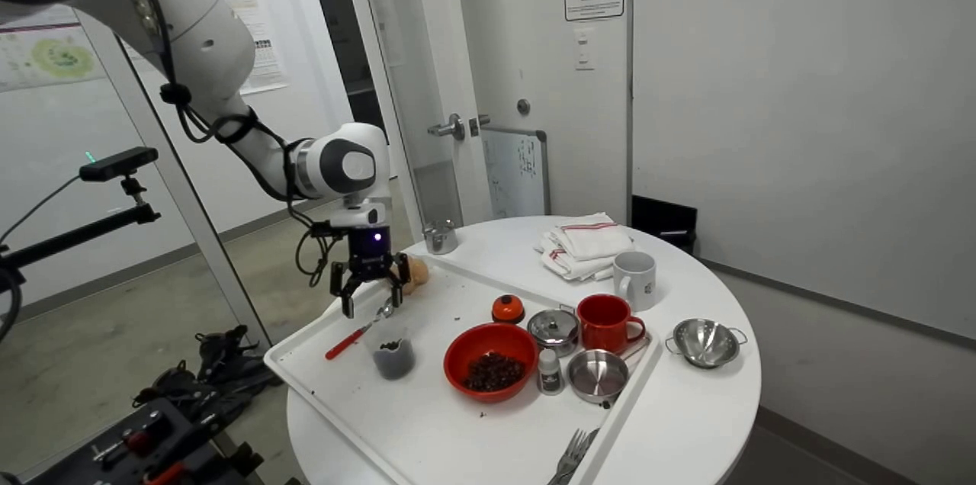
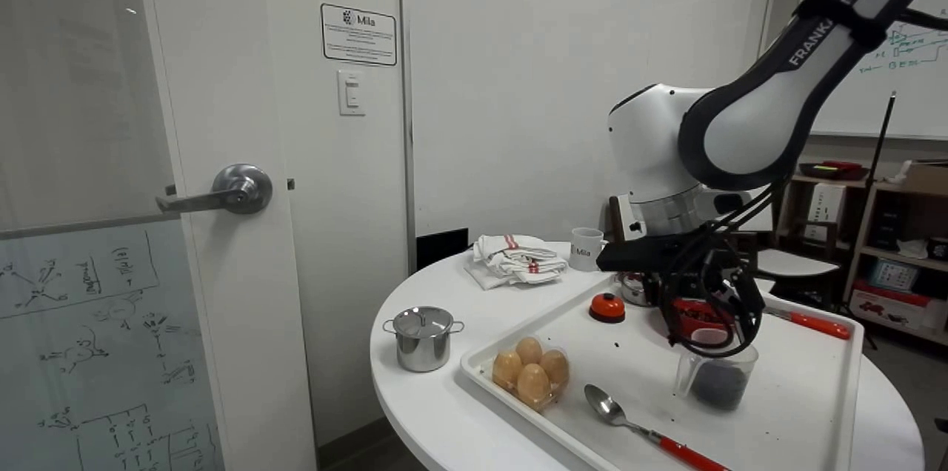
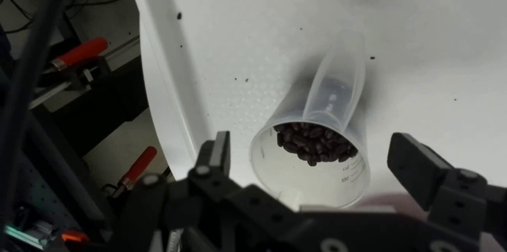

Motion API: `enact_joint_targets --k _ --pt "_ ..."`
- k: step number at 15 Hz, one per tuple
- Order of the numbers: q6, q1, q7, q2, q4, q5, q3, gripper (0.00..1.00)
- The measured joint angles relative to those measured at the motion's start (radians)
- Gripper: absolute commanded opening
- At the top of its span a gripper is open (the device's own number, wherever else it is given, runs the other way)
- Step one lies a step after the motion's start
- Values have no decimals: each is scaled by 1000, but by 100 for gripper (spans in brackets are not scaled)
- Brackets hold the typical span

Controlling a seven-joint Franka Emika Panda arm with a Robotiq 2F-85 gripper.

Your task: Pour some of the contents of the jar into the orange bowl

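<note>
The gripper (image 1: 372,306) hangs above the white tray (image 1: 427,439), its black fingers (image 3: 412,167) spread well apart. In the wrist view the measuring jar (image 3: 313,182) — translucent plastic, with a handle and printed graduations — shows between the fingers, clear of both. In both exterior views it stands on the tray, lower than the gripper, part-filled with dark beans (image 3: 315,145). Near the jar, but apart from it, an orange-red bowl (image 1: 474,346) holds a heap of dark beans as well. On the side of the bowl away from the jar stand an orange domed piece (image 1: 507,308) on a dark base, a lidded steel pot (image 1: 553,328), a red mug (image 1: 605,323), a small capped bottle (image 1: 550,373) and a shallow steel pan (image 1: 598,374). A fork (image 1: 572,453) lies near the tray's edge. In an exterior view a red-handled spoon (image 2: 659,439) lies on the tray near the jar, and a clear pack of brown eggs (image 2: 531,375) rests just inside the tray's rim. On the round white table (image 1: 690,409), outside the tray, are red-striped white towels (image 2: 518,258), a white mug (image 2: 585,250), a steel colander (image 1: 705,344) and a two-handled steel pot (image 2: 423,341).
</note>
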State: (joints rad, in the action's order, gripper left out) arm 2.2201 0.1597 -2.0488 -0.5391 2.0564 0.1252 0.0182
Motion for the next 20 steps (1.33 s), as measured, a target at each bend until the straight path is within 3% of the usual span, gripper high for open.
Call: enact_joint_targets --k 3,4,7,14,15,20 --pt "-3 17 -72 -41 -39 0 23 98" --pt "-7 23 -90 -54 -51 0 26 77" --pt "-28 40 -120 -86 -81 0 27 65" --pt "-68 61 -125 -124 -124 0 26 11" --pt "-69 61 -125 -125 -126 0 26 8" --pt "-70 58 -104 -123 -132 0 26 12"
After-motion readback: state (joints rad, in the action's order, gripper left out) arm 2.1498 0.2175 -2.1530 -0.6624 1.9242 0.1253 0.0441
